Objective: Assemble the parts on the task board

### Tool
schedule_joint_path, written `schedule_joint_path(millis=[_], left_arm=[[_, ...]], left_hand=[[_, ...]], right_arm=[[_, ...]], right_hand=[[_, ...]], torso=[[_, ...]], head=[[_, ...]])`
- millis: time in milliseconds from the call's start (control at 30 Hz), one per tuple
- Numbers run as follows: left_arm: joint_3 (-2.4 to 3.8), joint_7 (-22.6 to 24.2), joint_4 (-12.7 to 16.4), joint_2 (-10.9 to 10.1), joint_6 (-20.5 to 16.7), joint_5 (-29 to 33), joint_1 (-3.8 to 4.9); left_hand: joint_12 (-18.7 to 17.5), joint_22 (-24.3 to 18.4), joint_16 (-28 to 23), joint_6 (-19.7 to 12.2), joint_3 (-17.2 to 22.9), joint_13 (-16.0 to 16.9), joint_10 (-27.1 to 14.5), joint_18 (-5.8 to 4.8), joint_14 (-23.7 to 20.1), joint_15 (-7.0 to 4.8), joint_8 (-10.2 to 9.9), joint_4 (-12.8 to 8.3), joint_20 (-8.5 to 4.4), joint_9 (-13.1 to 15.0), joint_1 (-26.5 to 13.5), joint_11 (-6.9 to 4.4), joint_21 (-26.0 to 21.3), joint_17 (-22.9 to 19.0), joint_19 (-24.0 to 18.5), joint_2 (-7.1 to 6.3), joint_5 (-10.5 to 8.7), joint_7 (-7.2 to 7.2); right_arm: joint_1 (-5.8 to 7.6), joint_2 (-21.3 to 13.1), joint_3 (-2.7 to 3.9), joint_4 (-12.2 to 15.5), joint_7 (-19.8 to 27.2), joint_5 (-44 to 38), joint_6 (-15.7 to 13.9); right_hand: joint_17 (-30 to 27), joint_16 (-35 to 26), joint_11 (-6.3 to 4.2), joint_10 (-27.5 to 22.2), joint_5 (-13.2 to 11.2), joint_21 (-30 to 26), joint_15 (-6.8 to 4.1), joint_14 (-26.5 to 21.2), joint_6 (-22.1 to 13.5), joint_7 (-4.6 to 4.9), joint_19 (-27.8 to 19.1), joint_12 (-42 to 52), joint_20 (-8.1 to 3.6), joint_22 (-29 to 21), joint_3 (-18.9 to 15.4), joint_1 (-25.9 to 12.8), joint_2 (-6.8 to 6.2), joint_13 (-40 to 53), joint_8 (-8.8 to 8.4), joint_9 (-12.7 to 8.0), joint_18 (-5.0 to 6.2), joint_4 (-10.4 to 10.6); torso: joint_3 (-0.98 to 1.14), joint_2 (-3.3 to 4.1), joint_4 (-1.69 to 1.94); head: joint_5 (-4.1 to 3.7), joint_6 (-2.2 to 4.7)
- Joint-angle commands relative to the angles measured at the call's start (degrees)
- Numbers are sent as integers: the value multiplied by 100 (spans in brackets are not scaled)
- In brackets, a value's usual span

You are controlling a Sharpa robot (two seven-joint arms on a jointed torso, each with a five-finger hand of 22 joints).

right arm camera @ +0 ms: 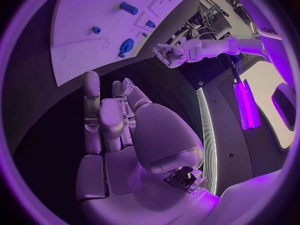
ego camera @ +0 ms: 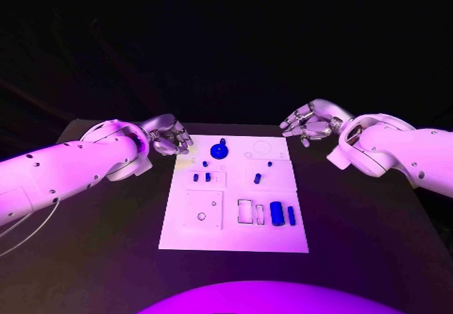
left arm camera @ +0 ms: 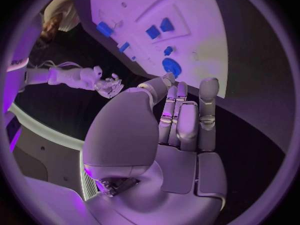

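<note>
The white task board (ego camera: 236, 235) lies in the middle of the black table. A round blue part (ego camera: 219, 152) sits near its far edge, with several small blue pieces (ego camera: 202, 176) behind the middle. A larger blue block (ego camera: 277, 213) lies at the near right beside a slim blue piece (ego camera: 290, 214). My left hand (ego camera: 168, 136) hovers at the board's far left corner and holds nothing. My right hand (ego camera: 307, 124) hangs off the far right corner, also holding nothing. The wrist views show the left hand (left arm camera: 181, 120) and the right hand (right arm camera: 115, 120) with their fingers stretched toward the board (left arm camera: 187, 15).
Dark table surface surrounds the board on all sides. The board has pale outlined recesses, among them a square plate (ego camera: 203, 209) at the near left and a ring outline (ego camera: 258, 150) at the far right. The table's far edge runs just behind both hands.
</note>
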Motion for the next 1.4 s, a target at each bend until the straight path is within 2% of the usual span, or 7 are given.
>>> schedule_joint_path(millis=[33,167,367,467,633,800,1400], left_arm=[[7,843,206,-136,-321,2670,8],[8,1169,528,-393,-163,4366,-1],[5,1402,847,-606,13,5380,-19],[4,1453,947,-659,43,5550,-25],[2,1503,1065,-710,56,5652,-30],[2,1527,1134,-741,58,5680,-32],[2,1508,1257,-805,128,5836,-32]], left_hand=[[116,-457,-163,31,-78,34,101,134,-180,-6,-7,76,-2,-22,-81,-30,-556,-246,-268,48,5,-11],[285,-710,-300,39,-183,106,199,165,-344,-27,-21,98,-18,-38,-91,-58,-856,-466,-320,103,-6,-13],[425,-792,-347,57,-260,176,231,163,-418,-47,-26,88,-36,-47,-66,-84,-954,-546,-287,155,-7,-27],[447,-811,-352,57,-282,189,212,162,-429,-47,-30,89,-39,-51,-67,-82,-975,-558,-276,162,-7,-26],[463,-830,-357,51,-306,199,183,160,-440,-45,-37,89,-40,-56,-68,-78,-996,-570,-263,164,-7,-22],[484,-852,-357,41,-325,210,149,159,-448,-43,-47,79,-41,-63,-53,-74,-1020,-576,-246,174,-7,-17],[546,-930,-411,-37,-445,243,12,152,-527,-8,-105,114,-19,-96,-109,-32,-1114,-685,-208,176,-7,24]], right_arm=[[-2,-1,5,125,-318,-1884,62],[-10,57,5,277,-666,-3107,192],[-85,152,3,406,-1071,-4118,402],[-121,202,-2,427,-1223,-4426,457],[-207,287,-10,419,-1365,-4697,414],[-292,405,-14,352,-1434,-4763,314],[-600,814,-26,-61,-1409,-4765,207]], right_hand=[[270,245,-51,222,-52,465,-38,166,244,-48,248,-174,-27,361,79,-165,-33,-178,-100,-21,-102,-146],[655,593,-76,435,-42,946,-48,251,477,-76,491,-473,-44,755,191,-450,-140,-423,-323,-72,-189,-306],[1042,929,-33,357,92,1340,-12,326,486,-66,693,-696,-23,1064,175,-721,-336,-565,-494,-114,-266,-306],[1257,1115,2,314,279,1641,12,362,463,-45,843,-783,-4,1295,209,-796,-452,-621,-591,-136,-324,-318],[1563,1387,7,372,695,2610,15,403,528,-45,1313,-839,5,2013,435,-894,-576,-673,-703,-144,-503,-321],[1691,1507,2,423,915,2745,15,404,600,-64,1349,-860,12,2143,656,-1084,-713,-690,-769,-138,-524,-312],[1679,1537,-5,441,845,2762,14,380,712,-65,1315,-914,6,2220,1373,-1125,-809,-715,-861,-113,-521,-320]], torso=[[0,-23,-9],[-9,-29,-8],[-9,-25,0],[-9,-27,-3],[-7,-17,0],[-4,-14,6],[3,-9,-1]], head=[[-147,25],[-259,46],[-356,75],[-352,94],[-355,143],[-390,166],[-321,112]])
